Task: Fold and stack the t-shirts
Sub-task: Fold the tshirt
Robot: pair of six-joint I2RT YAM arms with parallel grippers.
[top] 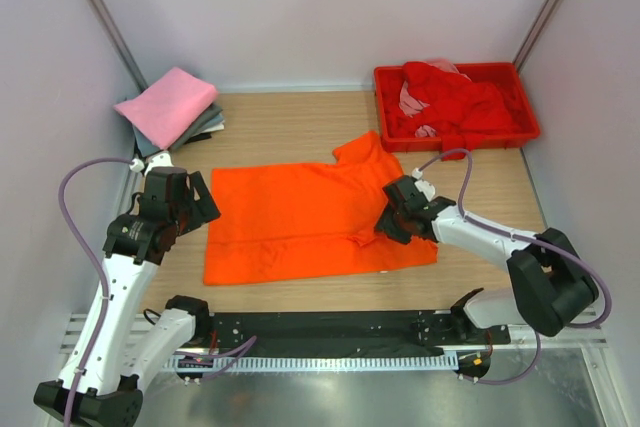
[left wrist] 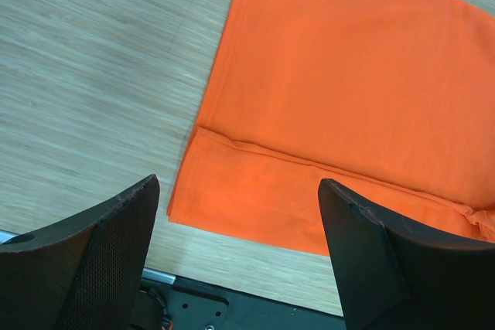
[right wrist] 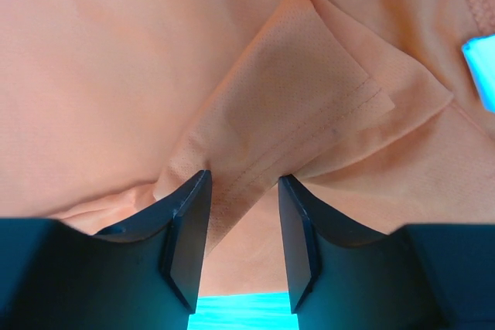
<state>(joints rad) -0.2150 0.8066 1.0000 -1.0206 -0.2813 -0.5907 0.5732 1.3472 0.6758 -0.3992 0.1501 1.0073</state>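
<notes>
Pale walls close in a wooden tabletop (top: pixel 290 132), and the orange t-shirt (top: pixel 300 222) lies spread flat across its middle, closer to the near edge, with a strip along its near side (left wrist: pixel 309 206) already turned up over the body.

The right arm's fingers (right wrist: pixel 189 222) stand part-way apart astride a flap of the sleeve (right wrist: pixel 309 90), cloth between them but not pinched tight as far as shows. The left arm's fingers (left wrist: pixel 100 268) are spread wide and hold nothing, hovering over the shirt's near left corner.

To do this step well, the right fingers should probably close on the sleeve's stitched hem only, not the body layer under it. Lifted low and laid inward, the sleeve would leave a straight side for the next fold. The left fingers could press the near left corner so the shirt does not drag.

A pink t-shirt (top: pixel 168 105) tops a folded stack at the far left corner. A red tray (top: pixel 460 143) at the far right corner holds crumpled red t-shirts (top: pixel 455 102). The stack sits well apart from the work, but the tray is right next to the orange shirt. Nothing blocks the fold, though the right arm's cable (top: pixel 462 162) loops near the tray.
</notes>
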